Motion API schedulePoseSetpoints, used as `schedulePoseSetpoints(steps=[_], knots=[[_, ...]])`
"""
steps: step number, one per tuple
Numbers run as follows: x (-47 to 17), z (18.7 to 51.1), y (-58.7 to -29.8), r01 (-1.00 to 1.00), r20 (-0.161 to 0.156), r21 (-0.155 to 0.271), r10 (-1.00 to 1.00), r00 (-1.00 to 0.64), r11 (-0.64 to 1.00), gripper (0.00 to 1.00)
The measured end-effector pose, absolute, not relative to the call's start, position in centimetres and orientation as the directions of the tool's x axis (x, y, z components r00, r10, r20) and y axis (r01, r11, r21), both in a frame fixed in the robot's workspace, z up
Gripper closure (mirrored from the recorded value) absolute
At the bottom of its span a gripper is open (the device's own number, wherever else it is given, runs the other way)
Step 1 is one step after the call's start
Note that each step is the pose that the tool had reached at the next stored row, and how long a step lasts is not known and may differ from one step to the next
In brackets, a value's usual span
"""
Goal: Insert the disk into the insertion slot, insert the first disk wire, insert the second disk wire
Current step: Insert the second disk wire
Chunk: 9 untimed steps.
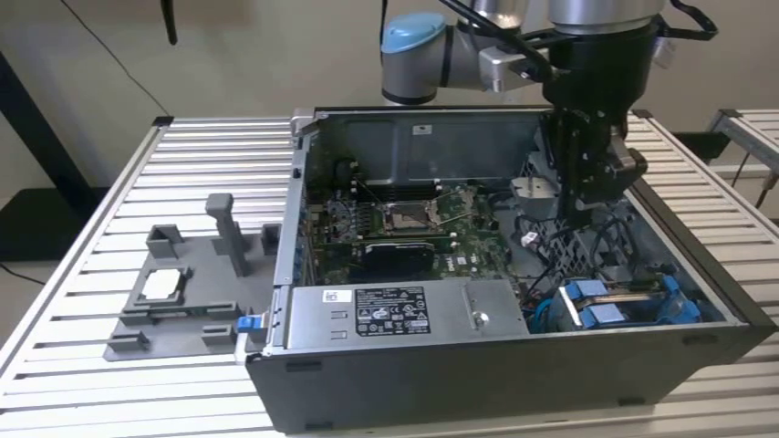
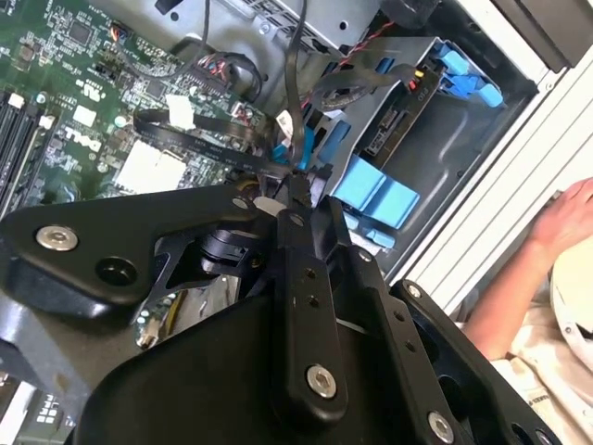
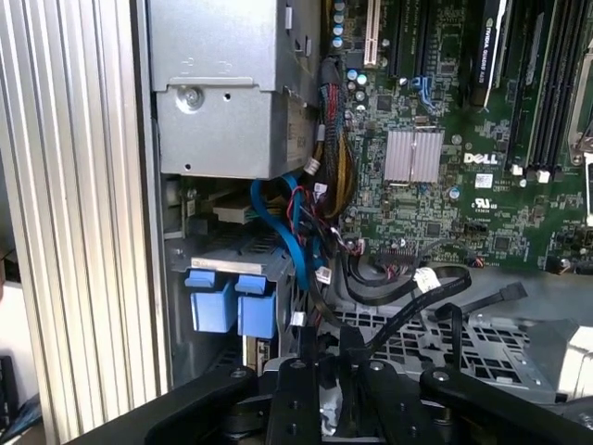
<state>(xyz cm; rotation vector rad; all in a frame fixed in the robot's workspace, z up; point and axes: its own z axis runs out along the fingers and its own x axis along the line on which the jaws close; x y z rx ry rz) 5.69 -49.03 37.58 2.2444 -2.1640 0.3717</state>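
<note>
— So, where's the disk (image 1: 605, 315)?
— Seated in the slot (image 3: 218, 252), at the near corner of the case (image 1: 487, 374) on the exterior view's right, with its blue tabs showing.
— And the hand (image 2: 296, 181)?
— Down inside the case, just beyond the slot and beside the green board (image 1: 414, 219). Its fingers are part open by a thin black wire (image 2: 295, 83).
— Anything else?
— The case stands on a slatted tabletop (image 1: 207, 155). A grey fixture (image 1: 182, 292) lies beside it on the exterior view's left.
</note>
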Motion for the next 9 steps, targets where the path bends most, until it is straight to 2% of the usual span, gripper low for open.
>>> schedulePoseSetpoints(steps=[3, 5, 6, 9], knots=[[5.68, 37.56, -49.02, -0.985, 0.170, -0.163, -0.985, 0.022, -0.050, 0.75], [5.68, 37.54, -49.03, -0.985, 0.170, -0.163, -0.985, 0.022, -0.050, 0.78], [5.68, 37.54, -49.03, -0.985, 0.170, -0.163, -0.985, 0.022, -0.050, 0.84], [5.67, 37.53, -49.06, -0.985, 0.170, -0.163, -0.985, 0.022, -0.050, 0.84]])
